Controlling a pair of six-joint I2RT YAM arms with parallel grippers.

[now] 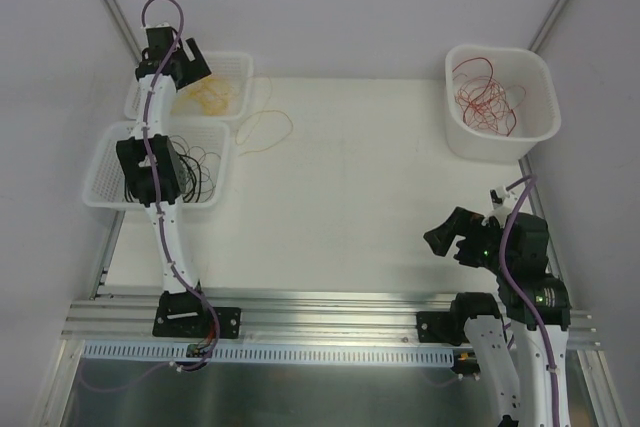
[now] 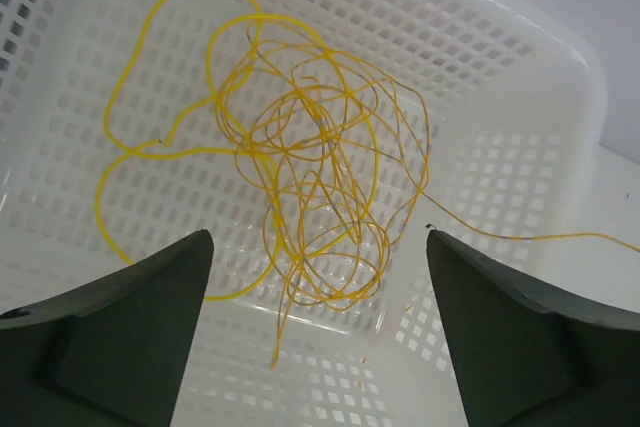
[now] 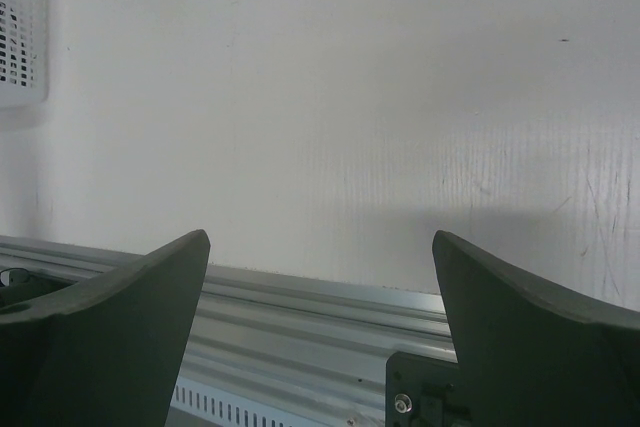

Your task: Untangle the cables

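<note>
- Cables (image 1: 210,95): split by colour into three containers; task judged nearly done.
- Right gripper (image 1: 455,237): nearest, parked well above table by metal rail (image 1: 330,312), jaws wide apart, nothing held, well apart from every wire.
- Black cables (image 1: 195,162): in near-left basket (image 1: 100,162), loose loops, partly hidden under left arm (image 1: 165,227); knotted or free, cannot tell.
- Yellow cables (image 2: 310,177): in far-left basket (image 2: 560,97), bunched in overlapping loops, judged not fully separated; one strand trailing over right rim, stray loop (image 1: 262,127) lying out on table (image 1: 350,197).
- Left gripper (image 2: 318,247): hovering above yellow bunch, released, fingers spread, nothing between them, not touching wire.
- Red cables (image 1: 487,97): in far-right tub (image 1: 535,77), loose loops, all inside walls.
- Left to do, as judged: bring stray yellow loop in, maybe loosen yellow bunch.
- Room: broad bare middle of table between containers; basket walls close around left gripper; mesh holes a likely snag for thin wire; enclosure side walls near baskets and tub.
</note>
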